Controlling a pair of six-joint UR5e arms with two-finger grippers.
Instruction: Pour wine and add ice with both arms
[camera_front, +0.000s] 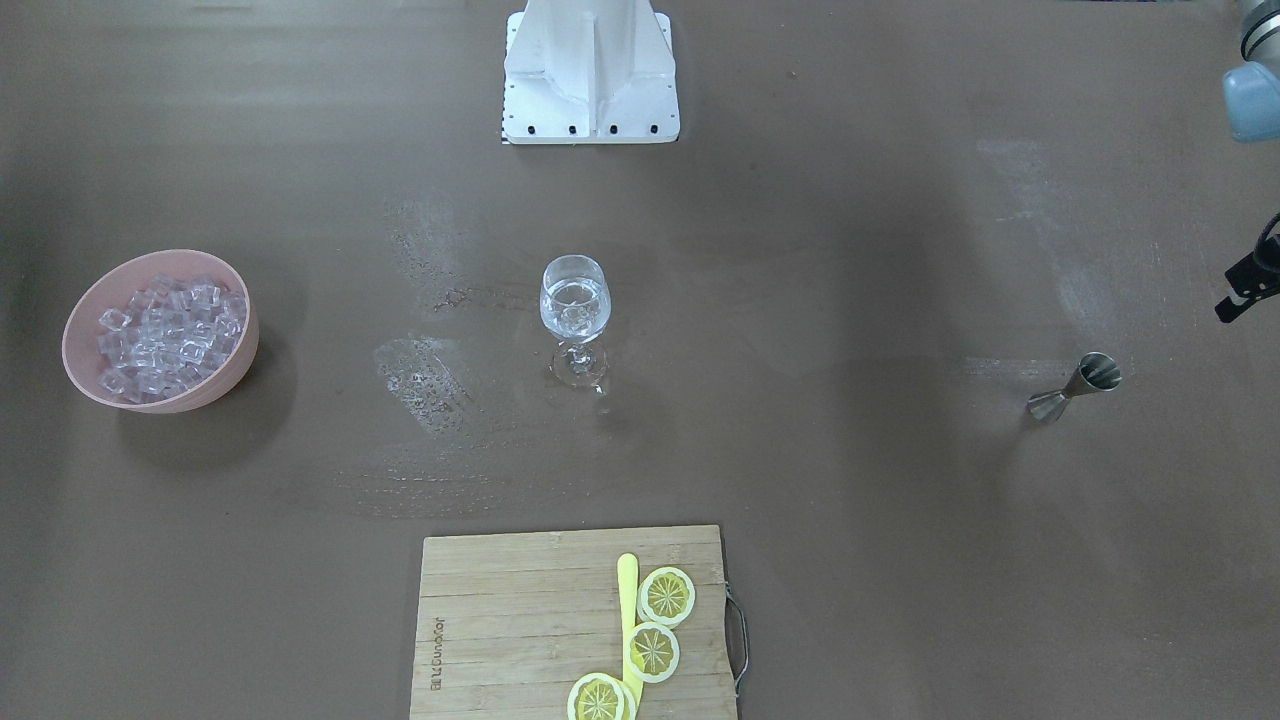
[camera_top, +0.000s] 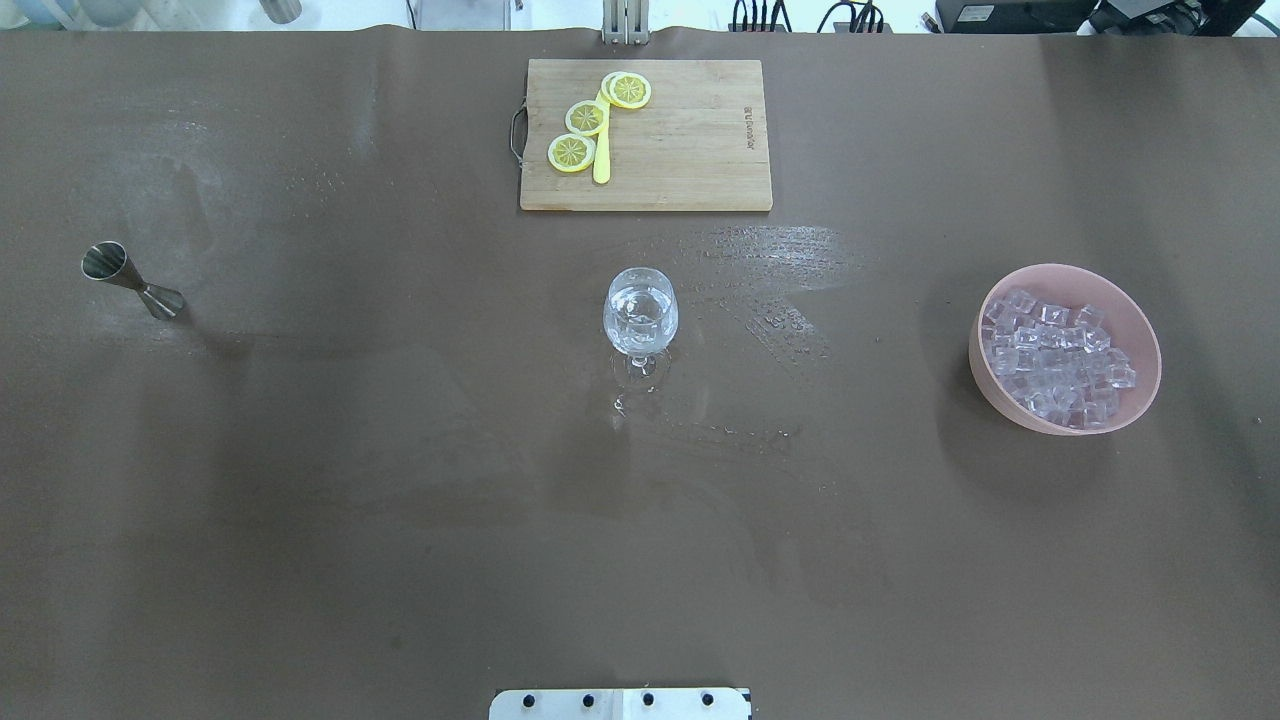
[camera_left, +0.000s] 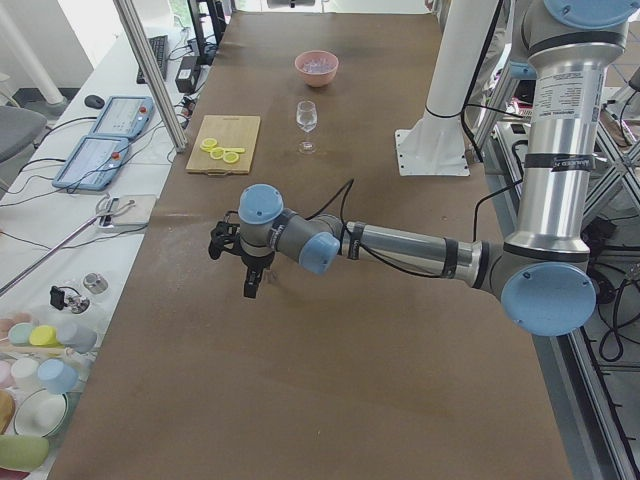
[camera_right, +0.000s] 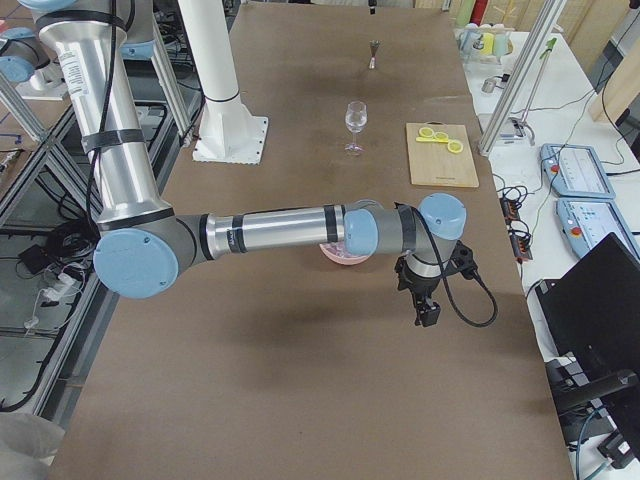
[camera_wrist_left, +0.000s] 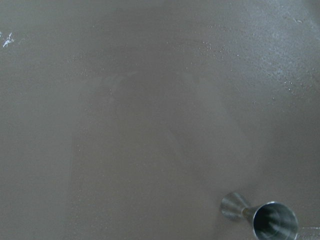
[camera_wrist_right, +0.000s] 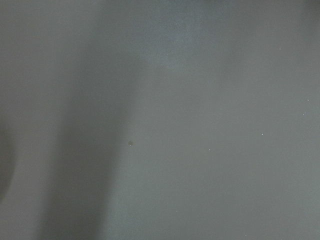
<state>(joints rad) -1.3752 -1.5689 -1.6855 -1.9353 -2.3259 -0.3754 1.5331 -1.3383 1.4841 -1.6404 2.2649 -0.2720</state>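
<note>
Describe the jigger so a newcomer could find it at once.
From the central wine glass, look far toward the robot's left side. The jigger sits alone there: a small steel double cone, unlike the pink bowl on the opposite side.

wine glass (camera_top: 640, 318) mid-table, wide gaps to bowl (camera_top: 1143, 335) and jigger (camera_top: 133, 283) (board (camera_top: 690, 150) beyond)

Robotics lab: teach pendants (camera_left: 92, 160) beside operator-side edge of worktop (camera_left: 330, 340), aluminium-profile posts (camera_left: 150, 75) along it, white pedestal (camera_front: 590, 80) bolted at robot-side edge.

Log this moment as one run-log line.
glass: upright, liquid inside | jigger: standing free | bowl: holds ice | left gripper: off items | right gripper: off items
</note>
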